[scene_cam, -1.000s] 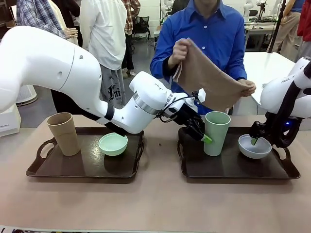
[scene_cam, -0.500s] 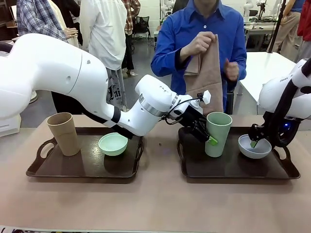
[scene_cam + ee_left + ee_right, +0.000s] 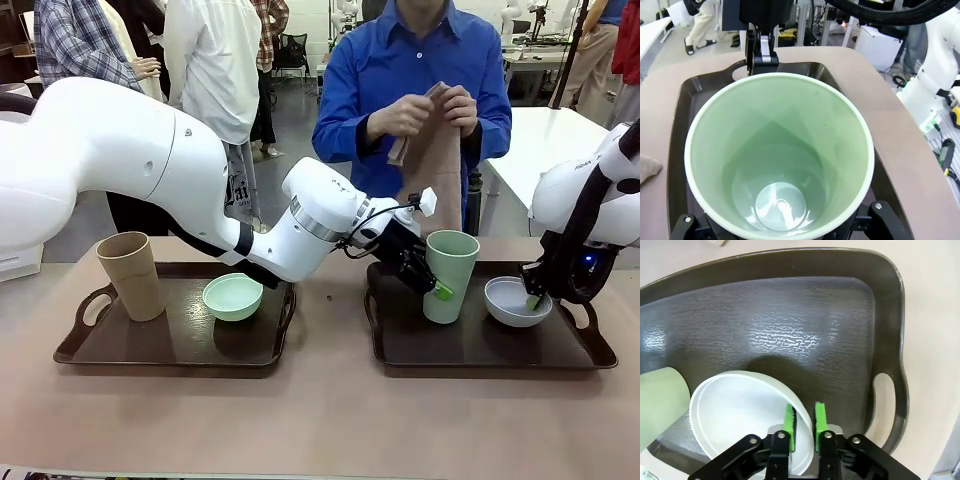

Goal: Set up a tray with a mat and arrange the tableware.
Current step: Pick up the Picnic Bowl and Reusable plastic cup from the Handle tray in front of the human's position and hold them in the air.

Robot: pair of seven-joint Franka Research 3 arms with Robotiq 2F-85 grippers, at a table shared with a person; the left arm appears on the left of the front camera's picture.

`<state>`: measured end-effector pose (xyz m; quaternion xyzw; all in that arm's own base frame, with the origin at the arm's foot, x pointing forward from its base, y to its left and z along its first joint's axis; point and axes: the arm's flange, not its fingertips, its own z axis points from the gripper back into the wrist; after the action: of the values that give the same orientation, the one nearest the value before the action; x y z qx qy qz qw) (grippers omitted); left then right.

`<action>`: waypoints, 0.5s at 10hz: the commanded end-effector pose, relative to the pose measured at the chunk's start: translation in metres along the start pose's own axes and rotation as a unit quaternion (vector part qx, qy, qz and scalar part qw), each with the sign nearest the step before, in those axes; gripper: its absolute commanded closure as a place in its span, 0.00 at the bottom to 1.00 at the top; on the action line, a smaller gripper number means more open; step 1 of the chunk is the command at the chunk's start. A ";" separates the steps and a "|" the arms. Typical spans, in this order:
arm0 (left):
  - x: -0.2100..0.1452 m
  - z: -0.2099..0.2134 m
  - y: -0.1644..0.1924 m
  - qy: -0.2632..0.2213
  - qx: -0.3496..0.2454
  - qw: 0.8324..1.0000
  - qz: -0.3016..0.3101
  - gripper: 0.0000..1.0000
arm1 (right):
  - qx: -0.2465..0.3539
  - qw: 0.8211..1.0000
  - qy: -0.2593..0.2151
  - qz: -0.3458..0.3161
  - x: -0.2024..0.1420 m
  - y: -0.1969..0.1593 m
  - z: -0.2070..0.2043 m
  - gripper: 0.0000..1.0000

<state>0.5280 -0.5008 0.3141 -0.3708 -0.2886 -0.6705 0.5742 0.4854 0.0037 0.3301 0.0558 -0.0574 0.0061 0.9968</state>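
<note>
Left fingers (image 3: 438, 290) straddle green cup (image 3: 452, 262) low on its wall, on right tray (image 3: 470, 345); front view cannot tell if clamped. Right fingers (image 3: 534, 298) at white bowl (image 3: 512, 303) rim, same tray. Person's hands (image 3: 412, 112) hold folded mat (image 3: 437, 160) beyond worktop (image 3: 320, 420). Left wrist view: cup sits between finger bases (image 3: 687, 222), contact hidden. Right wrist view: pads (image 3: 789, 427) pinched on bowl rim. Risk: thin rim pinch lets bowl swing or slip on lift; low hold may tip cup.

Bright overhead light is washing my views evenly; glare is rippling on the tray (image 3: 790, 337), shadow is pooling beside the white bowl (image 3: 735, 407), edges are bowing.
</note>
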 end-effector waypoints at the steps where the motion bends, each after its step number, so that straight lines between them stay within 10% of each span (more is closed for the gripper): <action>1: 0.003 0.004 -0.002 0.000 0.001 1.000 -0.013 1.00 | 0.018 1.000 0.000 0.006 0.002 -0.004 -0.003 1.00; 2: 0.003 0.005 -0.003 0.004 0.001 1.000 -0.010 1.00 | 0.016 1.000 -0.001 0.006 0.002 -0.004 -0.002 1.00; 3: 0.003 0.007 -0.003 0.005 0.003 1.000 -0.009 0.73 | 0.014 1.000 -0.002 0.006 0.003 -0.005 -0.001 1.00; 4: 0.004 0.010 -0.003 0.006 0.008 1.000 -0.006 0.73 | 0.011 1.000 -0.002 0.006 0.002 -0.005 -0.001 1.00; 5: 0.004 0.013 -0.003 0.007 0.011 1.000 -0.005 1.00 | 0.006 1.000 -0.003 0.006 0.002 -0.005 0.001 1.00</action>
<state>0.5305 -0.4984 0.3178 -0.3670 -0.2919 -0.6708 0.5746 0.4885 0.0030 0.3383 0.0604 -0.0658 0.0051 0.9960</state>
